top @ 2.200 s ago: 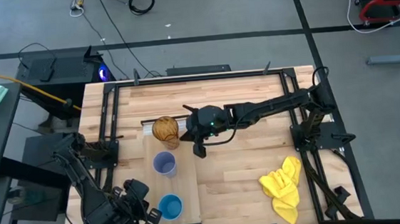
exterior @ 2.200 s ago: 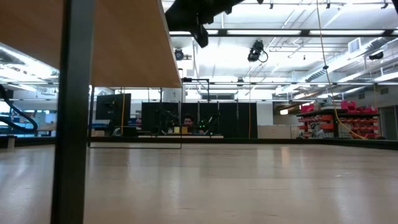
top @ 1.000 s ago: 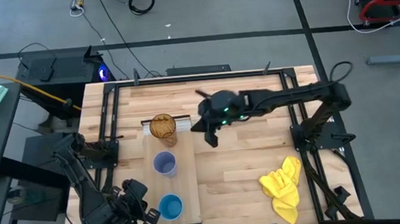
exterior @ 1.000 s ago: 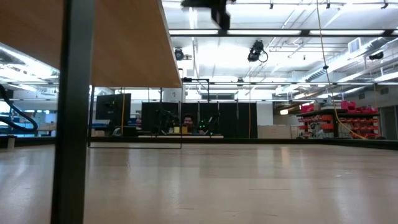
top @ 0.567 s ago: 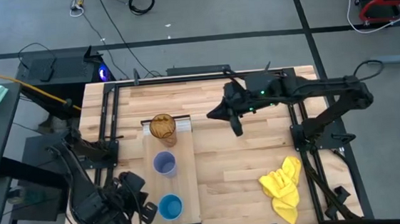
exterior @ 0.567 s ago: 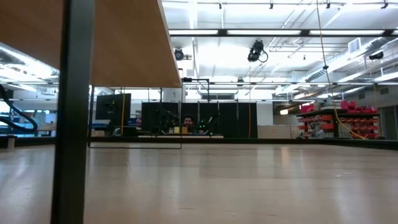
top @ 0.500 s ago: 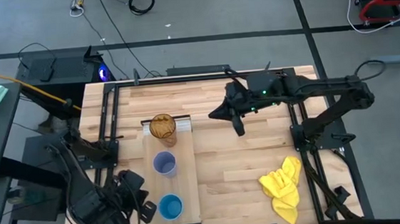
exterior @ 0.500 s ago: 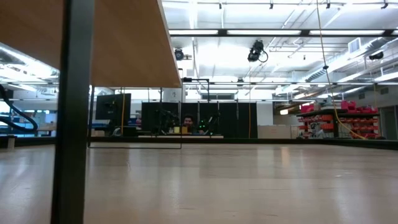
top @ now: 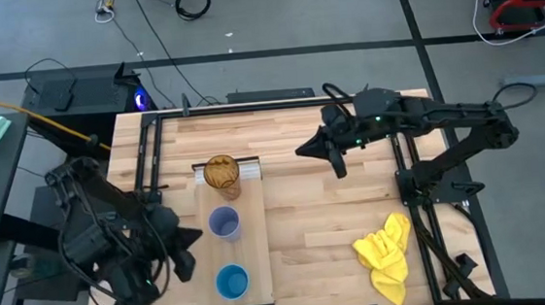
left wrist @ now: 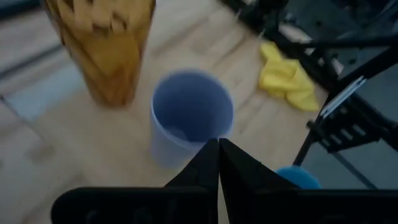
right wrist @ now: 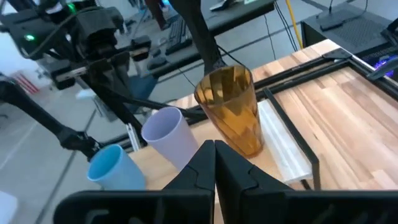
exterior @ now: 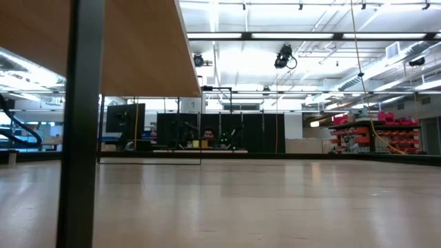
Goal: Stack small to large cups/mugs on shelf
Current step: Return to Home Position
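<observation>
The shelf [top: 253,242], a pale board with a white strip [top: 250,170] at its far end, lies on the table. Three cups stand on it on their bases in a row. The amber tumbler [top: 223,174] is farthest, the lavender cup [top: 223,223] is in the middle, and the blue cup [top: 231,282] is nearest. My left gripper [top: 197,236] is shut and empty, just left of the lavender cup [left wrist: 186,118]. My right gripper [top: 304,151] is shut and empty, raised to the right of the tumbler [right wrist: 233,109].
A yellow cloth [top: 386,251] lies crumpled at the table's near right. A dark metal frame [top: 249,107] runs along the table's edges. Bare table top lies between the shelf and the cloth.
My right gripper has drawn back from the amber tumbler toward the table's right and far edges, and has risen out of the low view. My left arm has come up from the near left corner, and its gripper has moved toward the lavender cup. The cups have stayed put.
</observation>
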